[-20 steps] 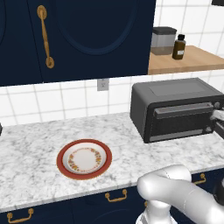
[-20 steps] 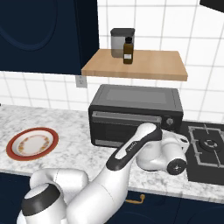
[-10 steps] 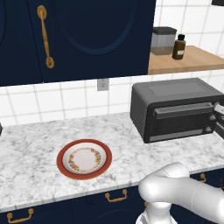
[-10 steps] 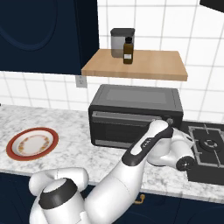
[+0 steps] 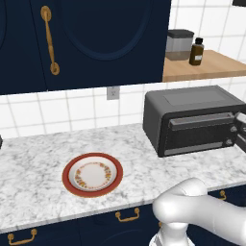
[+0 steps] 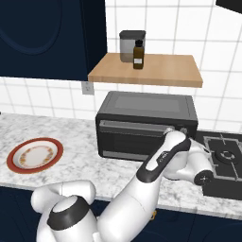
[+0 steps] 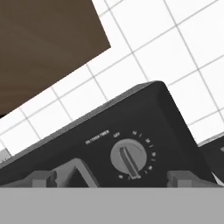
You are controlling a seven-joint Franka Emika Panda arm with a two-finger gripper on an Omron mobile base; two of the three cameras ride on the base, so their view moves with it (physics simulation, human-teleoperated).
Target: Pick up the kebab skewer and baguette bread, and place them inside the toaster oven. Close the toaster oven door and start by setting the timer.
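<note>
The toaster oven (image 5: 197, 122) (image 6: 146, 125) stands on the marble counter with its glass door (image 6: 132, 137) up and shut. In the hand view my gripper (image 7: 113, 180) is open, its two dark fingertips (image 7: 41, 178) set wide apart low in the frame. It faces the oven's right control panel, and the round timer knob (image 7: 127, 158) sits between and just beyond the tips, untouched. My arm (image 6: 163, 158) reaches across the oven's lower right front. The kebab skewer and the baguette bread are out of view.
A red-rimmed patterned plate (image 5: 92, 174) (image 6: 34, 154) lies bare on the counter to the left. A wooden shelf (image 6: 146, 71) above the oven carries a canister (image 6: 131, 46) and a dark bottle (image 6: 138, 55). A black stove burner (image 6: 226, 158) is right of the oven.
My arm has swung a little to the right, bringing the hand up to the oven's right-hand knob panel. The jaws have stayed open. The oven and plate have not moved.
</note>
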